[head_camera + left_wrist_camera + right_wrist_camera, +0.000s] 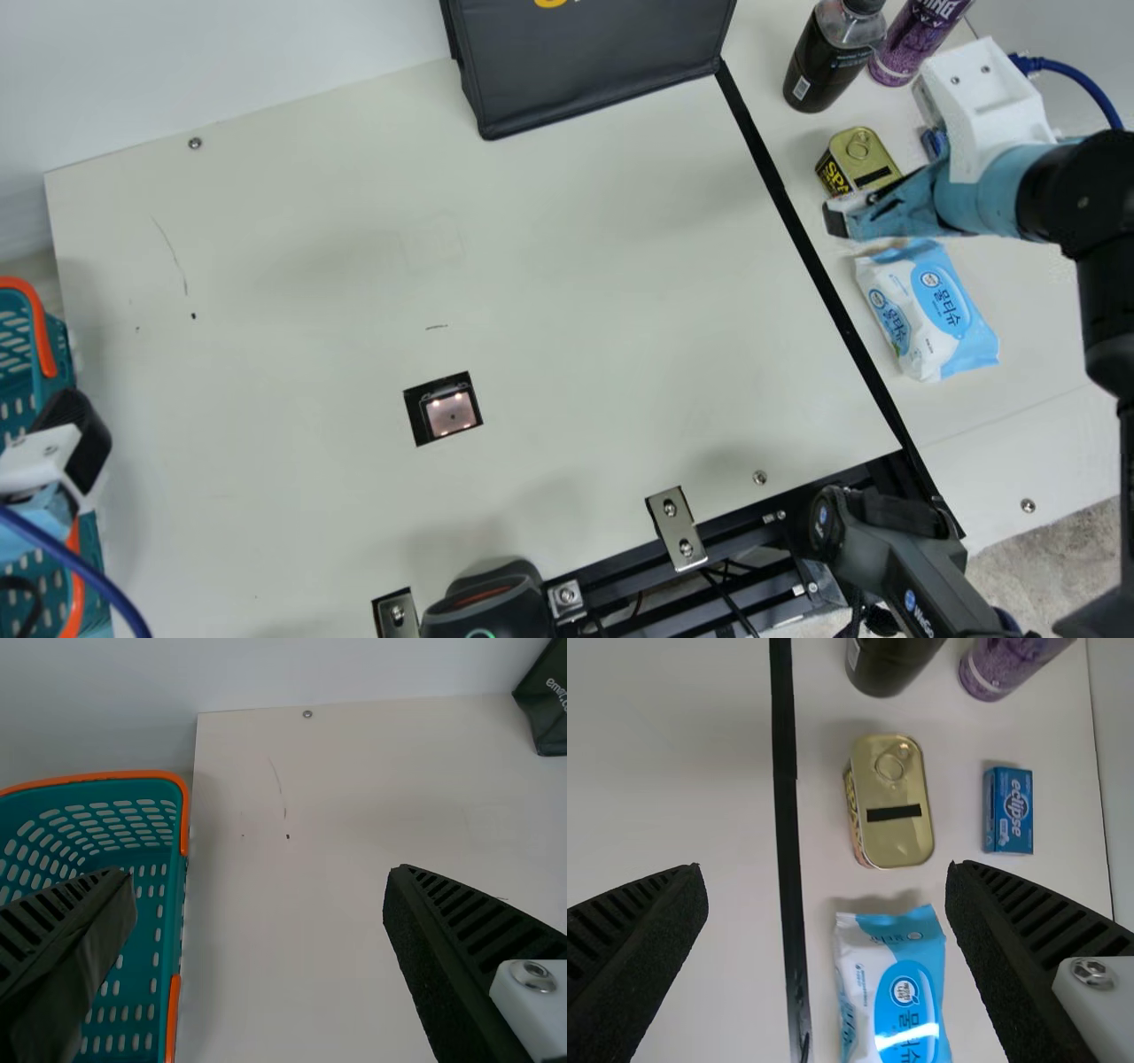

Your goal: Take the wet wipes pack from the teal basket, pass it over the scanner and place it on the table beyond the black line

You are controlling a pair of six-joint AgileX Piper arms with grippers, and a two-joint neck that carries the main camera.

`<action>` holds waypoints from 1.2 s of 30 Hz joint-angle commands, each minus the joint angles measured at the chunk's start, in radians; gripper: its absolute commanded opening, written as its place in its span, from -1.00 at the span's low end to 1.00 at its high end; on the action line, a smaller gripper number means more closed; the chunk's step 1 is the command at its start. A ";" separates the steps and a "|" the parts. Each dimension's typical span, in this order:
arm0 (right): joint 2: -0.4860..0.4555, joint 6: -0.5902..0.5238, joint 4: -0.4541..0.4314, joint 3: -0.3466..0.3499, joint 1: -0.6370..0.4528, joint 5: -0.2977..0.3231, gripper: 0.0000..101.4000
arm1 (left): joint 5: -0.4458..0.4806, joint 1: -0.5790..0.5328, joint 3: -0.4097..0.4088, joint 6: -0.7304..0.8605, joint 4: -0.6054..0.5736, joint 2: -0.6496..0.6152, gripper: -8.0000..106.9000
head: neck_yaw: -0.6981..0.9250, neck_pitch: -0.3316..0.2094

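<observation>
One black ribbed right gripper [825,870], the nearer, gapes wide and empty, the blue-and-white plastic wipes pack [928,312] lying at its main-view five o'clock, long axis eleven-to-five, beyond the black line [817,266].

the left pincer [78,439] gapes, its two ribbed fingers [469,948] wide apart. the right pincer [838,219] is open too, a blue wrist [982,193] directly behind it, the black arm [1103,275] bending away beyond.
</observation>
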 commanded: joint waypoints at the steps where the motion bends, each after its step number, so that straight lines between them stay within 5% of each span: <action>1: -0.011 0.174 -0.065 -0.013 0.106 -0.004 0.87 | 0.000 0.000 0.000 0.000 0.000 0.000 0.71 | -0.002 -0.029; 2: -0.018 0.212 -0.087 -0.019 0.131 -0.003 0.87 | 0.000 0.000 0.000 0.000 0.000 0.000 0.71 | -0.002 -0.029; 3: -0.012 0.071 -0.038 -0.014 0.054 -0.001 0.87 | 0.000 0.000 0.000 0.000 0.000 0.000 0.71 | -0.002 -0.029; 20: -0.283 0.383 -0.077 -0.150 0.369 0.197 0.87 | 0.168 0.262 -0.127 0.217 -0.228 -0.100 0.71 | 0.347 -0.029; 27: -0.401 0.482 -0.078 -0.208 0.483 0.286 0.87 | 0.169 0.266 -0.129 0.220 -0.232 -0.101 0.71 | 0.347 -0.029; 36: -0.405 0.482 -0.077 -0.210 0.485 0.295 0.87 | 0.169 0.266 -0.129 0.220 -0.232 -0.101 0.71 | 0.347 -0.029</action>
